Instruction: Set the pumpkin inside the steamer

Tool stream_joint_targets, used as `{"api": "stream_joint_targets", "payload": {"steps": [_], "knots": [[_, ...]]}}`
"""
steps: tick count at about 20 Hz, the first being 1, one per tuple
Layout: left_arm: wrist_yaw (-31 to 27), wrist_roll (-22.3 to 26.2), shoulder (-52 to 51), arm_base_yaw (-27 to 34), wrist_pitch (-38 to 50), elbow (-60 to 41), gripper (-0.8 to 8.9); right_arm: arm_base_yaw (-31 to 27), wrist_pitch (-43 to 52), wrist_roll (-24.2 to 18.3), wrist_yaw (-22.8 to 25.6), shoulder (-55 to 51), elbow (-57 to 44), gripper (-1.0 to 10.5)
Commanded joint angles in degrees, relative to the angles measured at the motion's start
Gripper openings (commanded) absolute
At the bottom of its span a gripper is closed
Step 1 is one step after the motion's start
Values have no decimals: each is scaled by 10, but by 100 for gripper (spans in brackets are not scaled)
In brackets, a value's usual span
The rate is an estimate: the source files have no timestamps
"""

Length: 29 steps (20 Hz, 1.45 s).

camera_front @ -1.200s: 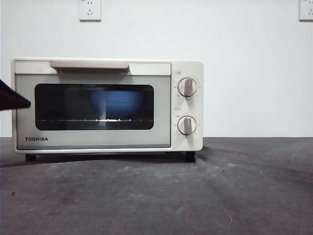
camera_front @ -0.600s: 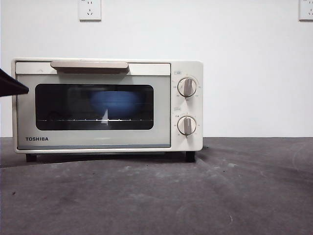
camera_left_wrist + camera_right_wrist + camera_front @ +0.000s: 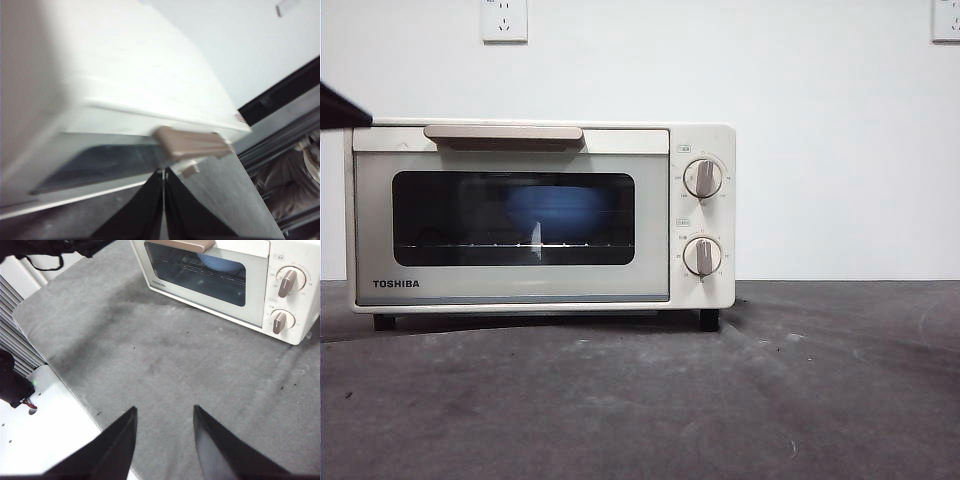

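Nearest the front edge of the grey table [image 3: 640,400] we log the right gripper [image 3: 164,410]: jaws partly open, nothing between them, hanging over bare cloth well short of the steamer [image 3: 520,295]. We read this as a waiting pose, clear of the working arm.

Further in, the left gripper [image 3: 163,175] sits just beside the steamer's upper front corner, at the end of the bar handle [image 3: 192,145]. Its jaws are pressed together and grip nothing; the handle lies just past the tips, not between them. In the front view it shows only as a black tip at the left edge, level with the steamer's top.

Door: flush with the cream frame, i.e. closed. Both knobs [image 3: 703,178] point upward.

Behind the dark window glass [image 3: 440,215], a blue bowl [image 3: 560,210] rests on the wire rack.

Pumpkin: not seen in any view. Neither claw carries it and the table shows none. It may lie in the bowl behind the glass; the tint and reflections prevent us from confirming.

Judgement: with the door shut and both claws empty, the placing looks done or nearly so, the pinched left jaws suiting a push on the door rather than a grasp. Unverified.

Farthest: white wall, socket [image 3: 504,18] above the steamer
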Motion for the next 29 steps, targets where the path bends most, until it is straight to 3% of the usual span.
{"api": "stream_joint_targets", "payload": {"steps": [1,11,21,25,29], "knots": [[0,31,-39,-8,-34,9,15,6,7,-3,1,3,4,182],[-102,128,-205,-55,-242,13,15,6,42,-7,8,3,4,182],[-250,256,-283,-106,-480,94,15,6,45,-8,64,4,4,182],[-268,280,-289,-116,-539,124,15,6,45,-7,79,4,4,182],[-268,277,-299,-119,-543,130,15,6,45,-7,83,4,4,181]]}}
